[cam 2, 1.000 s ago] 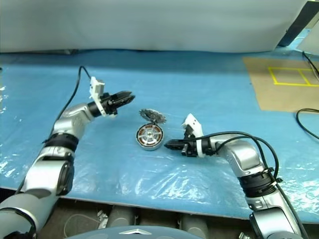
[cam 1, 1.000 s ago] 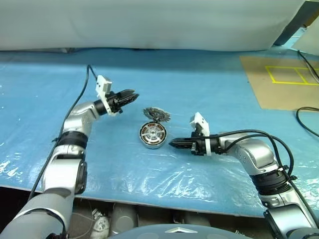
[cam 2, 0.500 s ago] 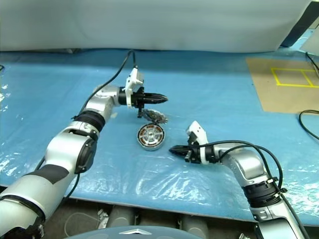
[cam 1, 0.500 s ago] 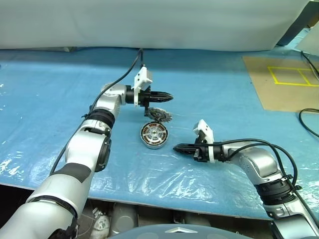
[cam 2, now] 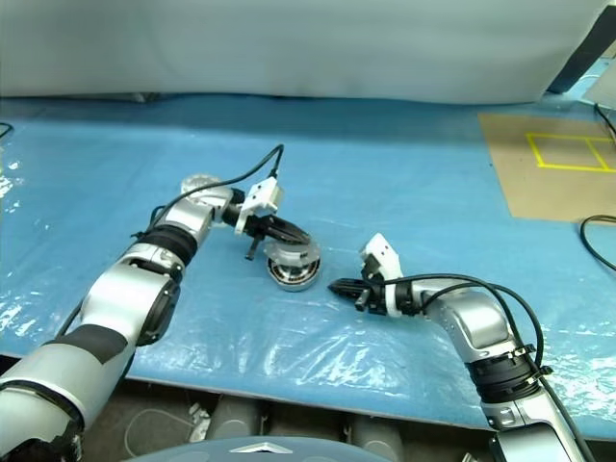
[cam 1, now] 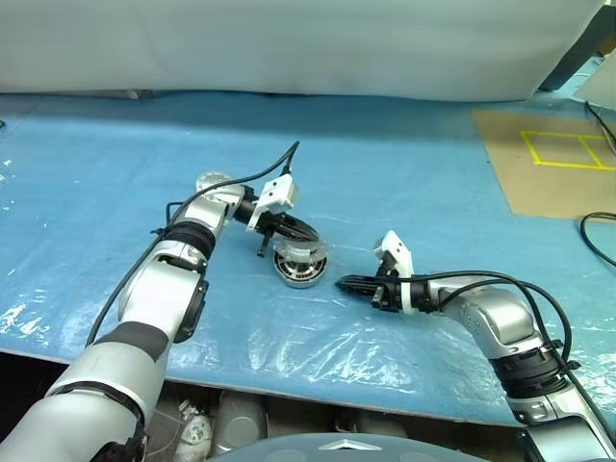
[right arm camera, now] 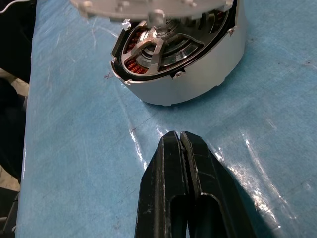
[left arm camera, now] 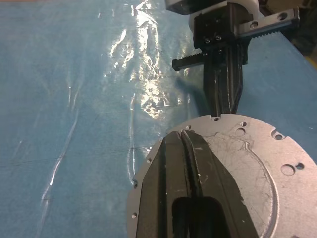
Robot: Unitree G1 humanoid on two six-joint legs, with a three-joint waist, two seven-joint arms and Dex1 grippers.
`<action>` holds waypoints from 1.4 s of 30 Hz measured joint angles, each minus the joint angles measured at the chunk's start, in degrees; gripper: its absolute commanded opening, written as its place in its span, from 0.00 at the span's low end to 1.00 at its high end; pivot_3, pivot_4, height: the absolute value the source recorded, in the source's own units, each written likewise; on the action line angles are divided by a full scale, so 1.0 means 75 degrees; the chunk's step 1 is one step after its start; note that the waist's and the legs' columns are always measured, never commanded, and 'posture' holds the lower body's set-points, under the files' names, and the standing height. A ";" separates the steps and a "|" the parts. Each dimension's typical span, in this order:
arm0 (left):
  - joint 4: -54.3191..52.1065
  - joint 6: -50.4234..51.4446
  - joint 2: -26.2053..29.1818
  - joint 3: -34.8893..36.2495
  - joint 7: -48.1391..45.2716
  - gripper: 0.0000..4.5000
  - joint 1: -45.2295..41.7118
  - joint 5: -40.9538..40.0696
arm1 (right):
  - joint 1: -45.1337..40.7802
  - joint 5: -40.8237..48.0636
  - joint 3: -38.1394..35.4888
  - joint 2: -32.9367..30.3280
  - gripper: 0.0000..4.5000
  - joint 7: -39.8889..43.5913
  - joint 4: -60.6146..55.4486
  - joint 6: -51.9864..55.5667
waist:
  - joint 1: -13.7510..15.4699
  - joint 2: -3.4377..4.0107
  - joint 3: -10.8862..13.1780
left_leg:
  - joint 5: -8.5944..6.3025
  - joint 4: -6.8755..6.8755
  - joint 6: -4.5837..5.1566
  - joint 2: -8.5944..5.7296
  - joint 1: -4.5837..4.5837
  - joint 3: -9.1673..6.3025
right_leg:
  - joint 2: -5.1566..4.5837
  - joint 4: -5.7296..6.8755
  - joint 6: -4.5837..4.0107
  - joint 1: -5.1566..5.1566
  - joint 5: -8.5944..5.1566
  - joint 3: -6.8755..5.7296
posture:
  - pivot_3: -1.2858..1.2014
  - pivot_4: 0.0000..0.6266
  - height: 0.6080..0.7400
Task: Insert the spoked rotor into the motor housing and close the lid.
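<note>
Inside motor housing (right arm camera: 188, 69) spoked rotor (right arm camera: 163, 47), lid (left arm camera: 247, 163) seemingly just above, left claw (left arm camera: 185, 141) pinched on lid, right claw (right arm camera: 179, 141) pinched empty

- A blue plastic sheet (cam 1: 404, 173), wrinkled and glossy, is spread over the whole work surface.
- A white fabric backdrop (cam 1: 289, 43) is hung along the far edge of the sheet.
- A brown cardboard panel (cam 1: 539, 183) is laid at the far right, on the sheet.
- A rectangle of yellow tape lines (cam 1: 563, 146) is marked on the panel.
- A black cable (cam 1: 592, 226) is looped at the right edge, just beside the panel.
</note>
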 measured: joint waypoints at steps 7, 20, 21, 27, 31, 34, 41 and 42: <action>-0.1147 0.0004 0.0372 -0.1087 -0.0001 0.01 0.0899 -0.0793 | -0.0082 -0.0016 0.0001 0.0006 0.00 -0.0061 0.0003 0.0046 | 0.0040 0.0001 -0.0001 | -0.0001 -0.0003 -0.0001 0.0028 0.0004 0.0002 | -0.0002 0.0000 -0.0001 0.0002 -0.0001 0.0001 | 0.52 0.24 1.00; -0.2093 0.1010 0.0753 -0.1408 -0.0011 0.01 0.1285 -0.2132 | -0.0523 0.0833 -0.0540 -0.0058 0.00 0.0002 -0.0576 0.0909 | 0.0036 0.0006 0.0000 | -0.0001 -0.0015 -0.0004 0.0032 0.0051 0.0019 | -0.0001 -0.0009 -0.0002 0.0037 -0.0002 0.0016 | 0.52 0.24 1.00; -0.2385 0.1304 0.0776 -0.1177 -0.0012 0.01 0.1292 -0.2356 | -0.0566 0.0973 -0.0550 -0.0117 0.00 0.0074 -0.0709 0.1004 | 0.0034 0.0007 0.0000 | -0.0001 -0.0017 -0.0004 0.0031 0.0047 0.0019 | -0.0001 -0.0008 -0.0002 0.0032 -0.0002 0.0016 | 0.52 0.24 1.00; -0.4605 0.2882 0.1150 -0.0091 0.0205 0.01 0.1710 -0.3232 | -0.0856 0.1230 -0.0567 -0.0240 0.00 0.0166 -0.0885 0.1216 | -0.0013 0.0009 0.0001 | -0.0001 -0.0039 -0.0006 0.0029 0.0036 0.0024 | 0.0004 -0.0014 -0.0004 0.0013 -0.0004 0.0015 | 0.52 0.24 1.00; -0.6232 0.3881 0.1402 0.0607 0.1060 0.00 0.2728 -0.3654 | -0.1191 0.1122 -0.0394 0.0030 0.20 0.0031 -0.0829 0.1045 | -0.0132 0.0010 0.0001 | -0.0001 -0.0045 -0.0006 0.0032 0.0033 0.0028 | 0.0004 -0.0015 -0.0006 0.0005 -0.0005 0.0015 | 0.52 0.24 1.00; -0.7207 0.4505 0.1367 0.1158 0.2074 0.00 0.3711 -0.3931 | -0.1367 0.0921 -0.0210 0.0535 0.42 -0.0208 -0.0529 0.0823 | -0.0224 0.0012 0.0000 | -0.0001 -0.0042 -0.0007 0.0034 0.0032 0.0030 | 0.0004 -0.0014 -0.0006 0.0000 -0.0005 0.0017 | 0.52 0.24 1.00; -0.8934 0.4914 0.0965 0.1803 0.4086 0.00 0.5809 -0.4005 | -0.1978 0.0636 0.0038 0.0952 0.93 -0.0147 0.0542 0.0491 | -0.0207 0.0014 0.0002 | -0.0001 -0.0040 -0.0006 0.0034 0.0022 0.0048 | 0.0003 -0.0018 -0.0008 -0.0002 -0.0006 0.0018 | 0.52 0.24 1.00; -0.9025 0.4914 0.0920 0.1814 0.4253 0.00 0.5946 -0.4000 | -0.2021 0.0629 0.0076 0.0953 0.93 -0.0086 0.0615 0.0464 | -0.0190 0.0014 0.0002 | -0.0001 -0.0039 -0.0005 0.0035 0.0020 0.0057 | 0.0004 -0.0019 -0.0008 -0.0002 -0.0006 0.0017 | 0.52 0.24 1.00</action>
